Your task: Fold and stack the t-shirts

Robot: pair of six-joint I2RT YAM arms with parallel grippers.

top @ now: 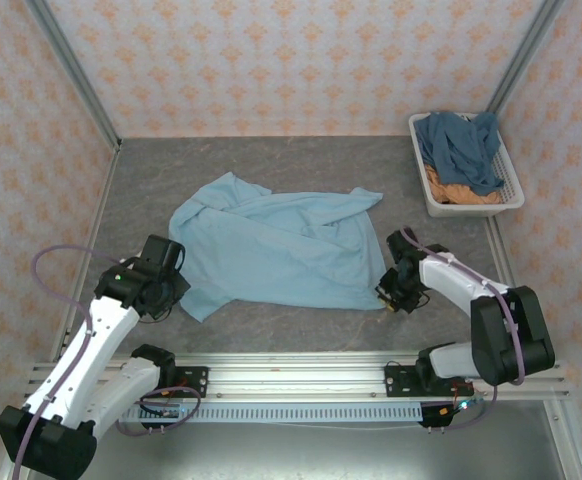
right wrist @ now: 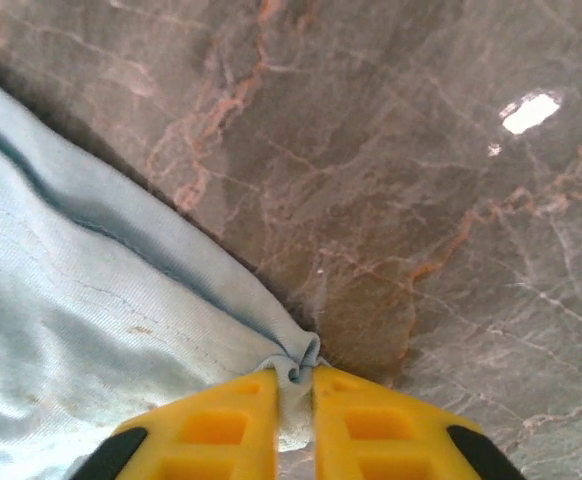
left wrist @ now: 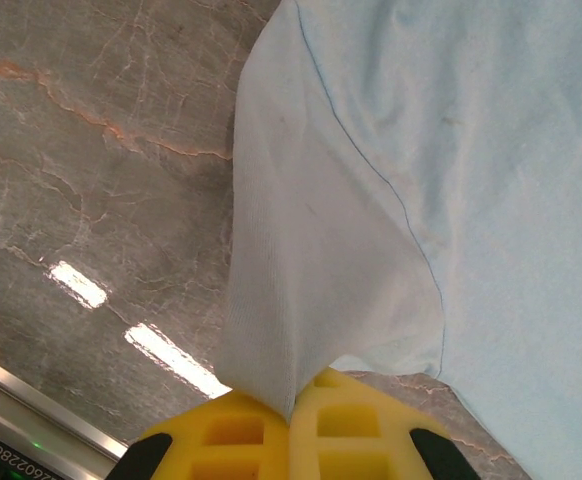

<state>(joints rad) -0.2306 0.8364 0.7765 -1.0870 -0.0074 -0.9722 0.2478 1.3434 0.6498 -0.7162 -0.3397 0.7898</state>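
Right claw (right wrist: pixel 293 375) grips blue shirt (top: pixel 271 250) (basket (top: pixel 471 208) holds two)

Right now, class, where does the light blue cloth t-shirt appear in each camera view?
Top external: light blue cloth t-shirt spread mid-table.
Left wrist: shirt on the right, corner pinched in left gripper.
Right wrist: shirt lower left, hem pinched in right gripper.
Shared landmark: grey marbled tabletop.

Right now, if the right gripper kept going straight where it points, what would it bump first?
Probably the table, just ahead. The right gripper is shut on a corner of the light blue t-shirt, so only that cloth lies between.
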